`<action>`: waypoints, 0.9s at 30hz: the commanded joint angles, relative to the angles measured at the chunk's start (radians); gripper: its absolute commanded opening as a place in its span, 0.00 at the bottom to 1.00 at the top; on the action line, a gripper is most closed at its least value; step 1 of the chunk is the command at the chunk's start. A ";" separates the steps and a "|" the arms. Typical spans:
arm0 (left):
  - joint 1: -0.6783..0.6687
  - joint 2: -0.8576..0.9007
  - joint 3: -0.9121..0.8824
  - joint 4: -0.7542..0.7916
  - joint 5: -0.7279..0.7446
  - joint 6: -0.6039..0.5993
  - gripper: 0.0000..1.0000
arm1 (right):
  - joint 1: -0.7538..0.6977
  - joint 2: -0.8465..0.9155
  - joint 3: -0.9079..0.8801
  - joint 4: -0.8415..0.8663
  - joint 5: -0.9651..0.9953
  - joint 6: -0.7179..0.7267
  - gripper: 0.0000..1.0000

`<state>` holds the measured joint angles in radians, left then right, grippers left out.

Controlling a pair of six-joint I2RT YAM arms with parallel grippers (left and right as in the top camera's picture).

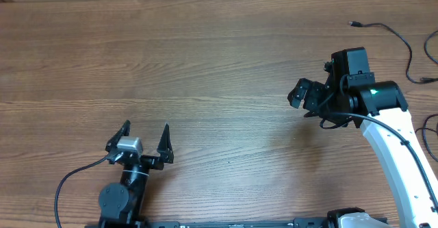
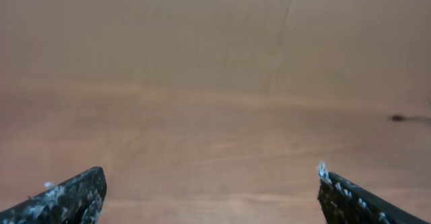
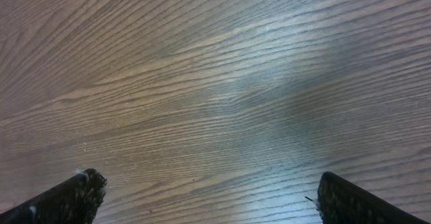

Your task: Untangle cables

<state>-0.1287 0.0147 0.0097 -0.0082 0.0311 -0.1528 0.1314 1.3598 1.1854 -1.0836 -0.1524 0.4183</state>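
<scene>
My left gripper (image 1: 146, 133) hovers high near the counter (image 1: 205, 70) front edge, jaws wide open, empty, touching nothing. My right gripper (image 1: 306, 95) hovers mid-right, jaws also wide, empty. Cables (image 1: 393, 36) lie at the far right edge, separate strands, well apart from both. I'd send the right arm over, pinch one strand near its plug (image 1: 355, 24), and pull slowly.

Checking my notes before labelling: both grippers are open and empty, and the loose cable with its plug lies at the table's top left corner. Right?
Not quite. The cable lies at the table's top right corner, as the overhead view shows. The rest holds: the left gripper and right gripper have open, empty jaws.
</scene>
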 commanded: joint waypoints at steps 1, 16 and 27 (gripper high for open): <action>0.007 -0.011 -0.005 -0.072 -0.033 0.026 1.00 | 0.002 0.000 -0.002 0.006 0.001 0.001 1.00; 0.007 -0.011 -0.005 -0.070 -0.032 0.098 1.00 | 0.002 0.000 -0.002 0.006 0.001 0.001 1.00; 0.007 -0.011 -0.005 -0.069 -0.034 0.097 1.00 | 0.002 0.000 -0.002 0.006 0.001 0.001 1.00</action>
<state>-0.1287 0.0132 0.0090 -0.0772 0.0105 -0.0738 0.1314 1.3598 1.1854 -1.0840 -0.1532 0.4183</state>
